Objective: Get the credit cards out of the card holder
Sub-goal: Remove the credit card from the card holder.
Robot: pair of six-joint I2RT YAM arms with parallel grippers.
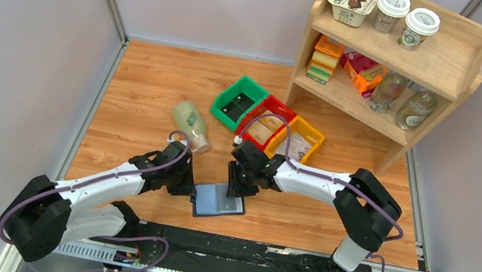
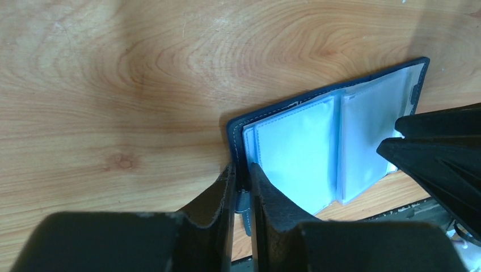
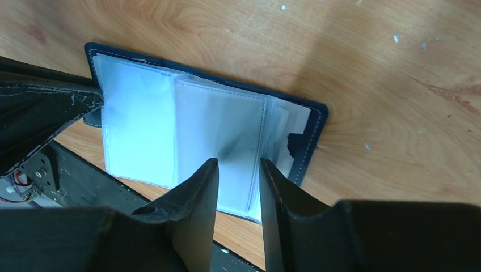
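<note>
The card holder (image 1: 218, 202) lies open on the wooden table near its front edge, a navy case with pale grey-blue sleeves (image 2: 295, 153) facing up. The credit cards cannot be told apart from the sleeves. My left gripper (image 1: 190, 187) is at the holder's left edge, and in the left wrist view it (image 2: 243, 171) is shut on the navy cover edge by the snap tab. My right gripper (image 1: 240, 182) hangs over the right page. In the right wrist view the right gripper (image 3: 238, 164) stands narrowly open above the right sleeve (image 3: 227, 130), with nothing seen between the fingers.
A green bin (image 1: 238, 100), a red bin (image 1: 265, 127) and a yellow bin (image 1: 299, 140) stand behind the holder. A pale bottle (image 1: 191, 126) lies to the left. A wooden shelf (image 1: 450, 64) with goods stands back right. The black rail (image 1: 240, 254) runs just before the holder.
</note>
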